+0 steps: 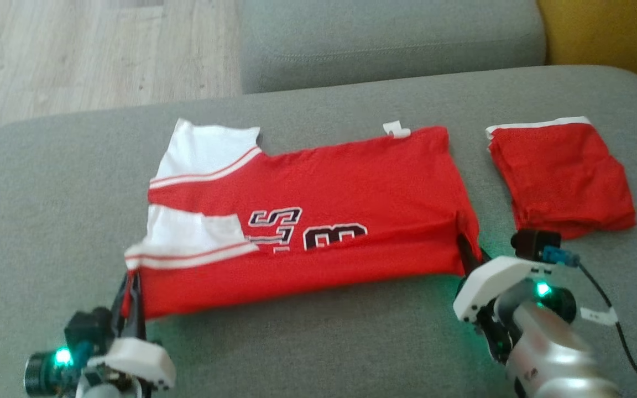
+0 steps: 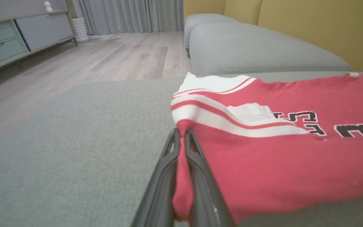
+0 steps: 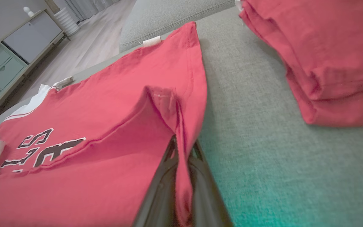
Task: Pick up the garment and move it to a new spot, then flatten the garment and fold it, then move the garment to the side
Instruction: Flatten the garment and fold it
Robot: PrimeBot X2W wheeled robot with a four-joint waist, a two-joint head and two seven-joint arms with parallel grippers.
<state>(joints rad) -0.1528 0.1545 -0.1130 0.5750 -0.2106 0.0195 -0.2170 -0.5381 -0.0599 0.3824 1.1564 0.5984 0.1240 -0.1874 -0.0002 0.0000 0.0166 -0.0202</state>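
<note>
Placement: the garment (image 1: 318,215), a red jersey with white sleeves and black lettering, lies spread across the grey sofa cushion (image 1: 47,210). Its sleeve end points to the robot's left and its hem end to the robot's right. The nearer white sleeve (image 1: 191,235) is turned in over the front of the jersey.

Left gripper (image 1: 132,287): clamped on the garment's near left corner, just below the striped band of that sleeve. In the left wrist view a fold of red cloth runs pinched between the two dark fingers.

Right gripper (image 1: 465,251): clamped on the garment's near right corner at the hem. In the right wrist view the pinched cloth rises in a small peak above the rest of the jersey (the fabric around it slopes down to the cushion).

Adjacent item: a folded red cloth (image 1: 562,177) with a white band along its far edge lies on the same cushion, to the right of the garment, with a strip of bare grey upholstery between them.

Surroundings: a second grey cushion (image 1: 390,44) sits beyond the first, with wooden floor (image 1: 75,55) to its left and a yellow backrest (image 1: 606,33) to its right.
</note>
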